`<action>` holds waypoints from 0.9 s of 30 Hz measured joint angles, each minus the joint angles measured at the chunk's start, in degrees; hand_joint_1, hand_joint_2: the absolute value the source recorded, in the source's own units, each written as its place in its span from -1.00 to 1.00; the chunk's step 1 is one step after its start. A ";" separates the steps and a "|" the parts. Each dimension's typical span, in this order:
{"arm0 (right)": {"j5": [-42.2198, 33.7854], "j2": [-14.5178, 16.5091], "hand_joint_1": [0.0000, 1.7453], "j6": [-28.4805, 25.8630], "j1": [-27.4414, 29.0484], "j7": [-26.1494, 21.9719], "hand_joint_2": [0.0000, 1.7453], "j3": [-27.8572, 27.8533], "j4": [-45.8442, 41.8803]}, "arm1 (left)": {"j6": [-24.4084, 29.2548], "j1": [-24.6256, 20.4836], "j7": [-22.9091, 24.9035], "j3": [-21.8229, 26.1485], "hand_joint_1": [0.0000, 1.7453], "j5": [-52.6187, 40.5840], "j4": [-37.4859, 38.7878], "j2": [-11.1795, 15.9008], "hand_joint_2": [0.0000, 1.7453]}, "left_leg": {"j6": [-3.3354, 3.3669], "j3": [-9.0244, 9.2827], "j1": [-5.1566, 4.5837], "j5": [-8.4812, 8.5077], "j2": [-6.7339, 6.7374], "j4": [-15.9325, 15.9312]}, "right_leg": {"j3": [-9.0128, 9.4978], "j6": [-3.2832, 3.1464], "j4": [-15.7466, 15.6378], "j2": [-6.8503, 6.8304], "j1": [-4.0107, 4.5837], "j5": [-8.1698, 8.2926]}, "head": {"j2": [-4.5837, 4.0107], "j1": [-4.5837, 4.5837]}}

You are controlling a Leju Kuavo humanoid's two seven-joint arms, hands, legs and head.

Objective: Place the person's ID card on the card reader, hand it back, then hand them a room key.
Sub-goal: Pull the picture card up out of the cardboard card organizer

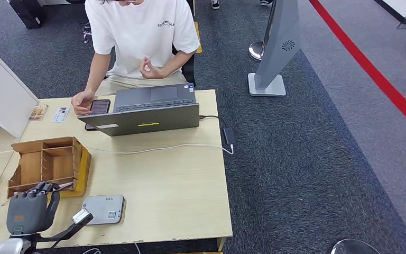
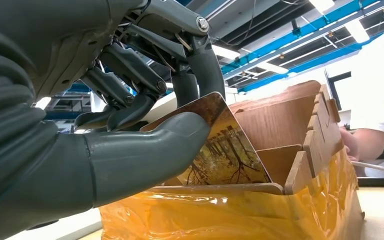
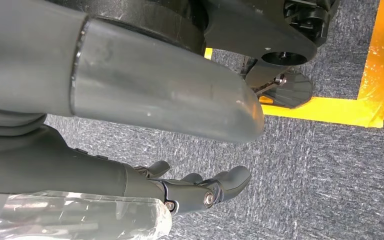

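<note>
A picture card with autumn trees, the room key [image 2: 225, 155], stands in the front slot of a wooden card holder [image 2: 290, 125]. My left hand [image 2: 130, 145] pinches it between thumb and fingers. In the head view that left hand [image 1: 29, 209] sits at the holder's [image 1: 50, 161] near side, at the table's front left corner. The grey card reader [image 1: 103, 209] lies flat just right of the hand, with nothing on it. My right hand [image 3: 80, 170] hangs over grey carpet, fingers [image 3: 200, 192] spread and holding nothing.
A person in a white shirt [image 1: 140, 37] sits across the table behind an open laptop [image 1: 148, 114], one hand on a phone [image 1: 99, 107]. Two small cards [image 1: 38, 111] lie at the far left. A white cable [image 1: 158, 148] crosses the table's middle. A white box [image 1: 2, 92] stands at the left.
</note>
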 joint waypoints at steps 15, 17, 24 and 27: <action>-1.21 0.01 -1.00 -0.32 0.18 0.52 -1.00 -0.15 -0.09 | -2.34 2.58 6.89 -6.34 1.00 0.17 -8.45 -0.01 1.00 | 0.00 -0.01 -0.01 0.00 -0.01 0.01 | 0.00 0.00 0.00 -0.01 0.00 0.00 | 0.00 0.00; -1.55 0.03 -1.00 -0.30 0.33 0.56 -1.00 -0.25 -0.25 | -3.72 3.97 9.08 -8.68 1.00 -1.39 -13.13 -0.04 1.00 | 0.01 -0.02 -0.01 0.00 -0.01 0.01 | 0.00 0.01 -0.01 -0.01 -0.01 0.00 | 0.00 0.00; -2.21 0.27 -1.00 -0.17 0.83 0.62 -1.00 -1.46 -1.29 | -6.17 7.05 13.49 -16.93 1.00 -4.27 -27.15 0.09 1.00 | 0.01 -0.03 -0.01 -0.01 -0.01 0.02 | -0.02 0.01 -0.02 -0.01 -0.01 0.00 | 0.00 -0.01; -2.45 0.51 -1.00 -0.08 0.92 0.69 -1.00 -1.96 -1.76 | -7.84 7.01 14.69 -19.97 1.00 -3.65 -31.19 0.50 1.00 | 0.01 -0.02 -0.01 -0.01 -0.02 0.01 | -0.02 0.00 -0.02 -0.02 -0.01 0.01 | 0.00 0.00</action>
